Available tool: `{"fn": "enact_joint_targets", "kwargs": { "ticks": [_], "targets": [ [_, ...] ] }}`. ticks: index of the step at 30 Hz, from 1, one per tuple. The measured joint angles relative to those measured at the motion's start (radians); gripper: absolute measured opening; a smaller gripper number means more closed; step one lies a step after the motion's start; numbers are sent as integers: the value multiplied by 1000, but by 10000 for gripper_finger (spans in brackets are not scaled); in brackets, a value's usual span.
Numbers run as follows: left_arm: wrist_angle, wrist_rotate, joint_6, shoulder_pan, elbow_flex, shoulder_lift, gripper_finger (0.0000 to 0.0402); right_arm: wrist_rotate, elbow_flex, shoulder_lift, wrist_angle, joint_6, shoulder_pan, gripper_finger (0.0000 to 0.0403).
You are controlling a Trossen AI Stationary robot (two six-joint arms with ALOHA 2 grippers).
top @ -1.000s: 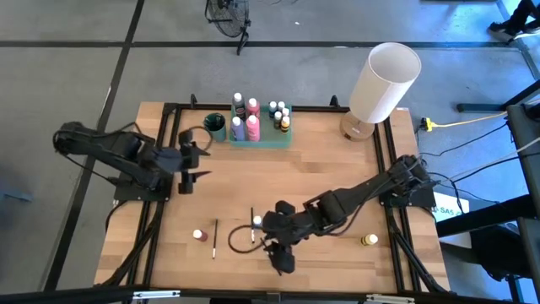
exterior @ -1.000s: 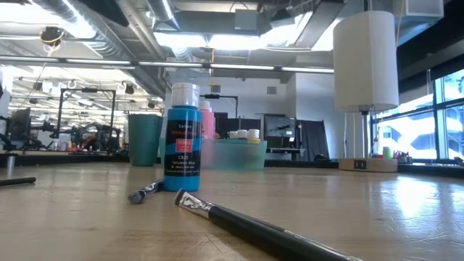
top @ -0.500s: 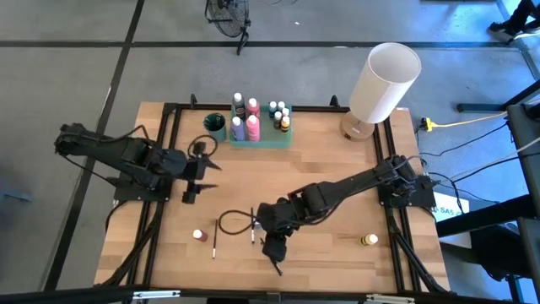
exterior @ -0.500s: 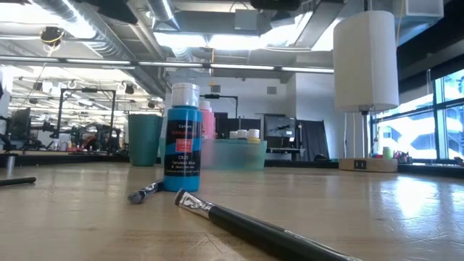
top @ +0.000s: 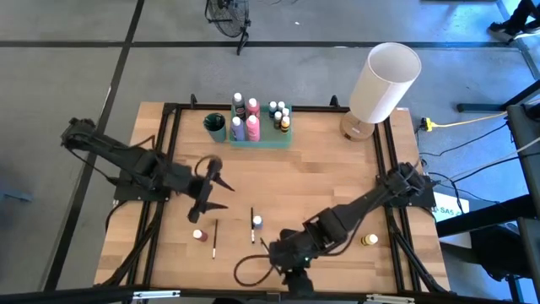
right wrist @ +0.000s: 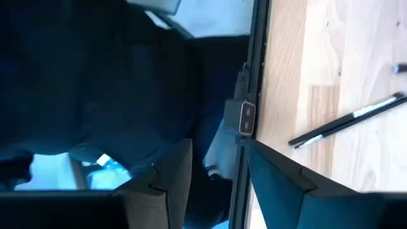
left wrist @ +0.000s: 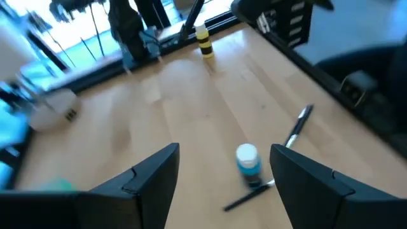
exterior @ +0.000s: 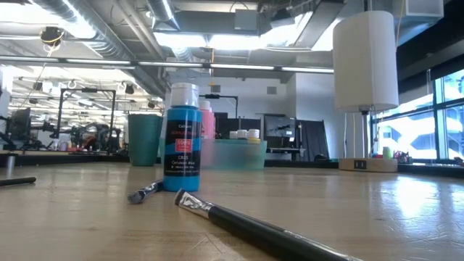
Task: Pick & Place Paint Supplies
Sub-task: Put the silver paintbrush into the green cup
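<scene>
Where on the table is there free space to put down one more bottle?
The table is bare across its middle, between the green tray at the far edge and the blue bottle. The right side, between the lamp and the yellow bottle, is also bare. The near left is crowded: red bottle, paintbrush, blue bottle and left gripper.

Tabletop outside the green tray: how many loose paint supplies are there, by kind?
Paint bottles: 3 (red bottle, blue bottle, yellow bottle)
Paintbrushes: 4 (brush by the red bottle, brush beside the blue bottle, two brushes nearest the front edge)
Total: 7
</scene>
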Motion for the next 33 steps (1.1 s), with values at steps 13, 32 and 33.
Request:
{"fn": "enact_joint_targets", "kwargs": {
  "ticks": [13,32,33],
  "targets": [
    [157,-268,323,-322,0,253,242,35,0,-1,-2,41,98,157],
    [37,-11,338,-193,301,687,242,445,0,-2,173,92,388,157],
    [16,-8,339,-185,315,711,242,451,0,-2,173,92,391,157]
  ]
}}
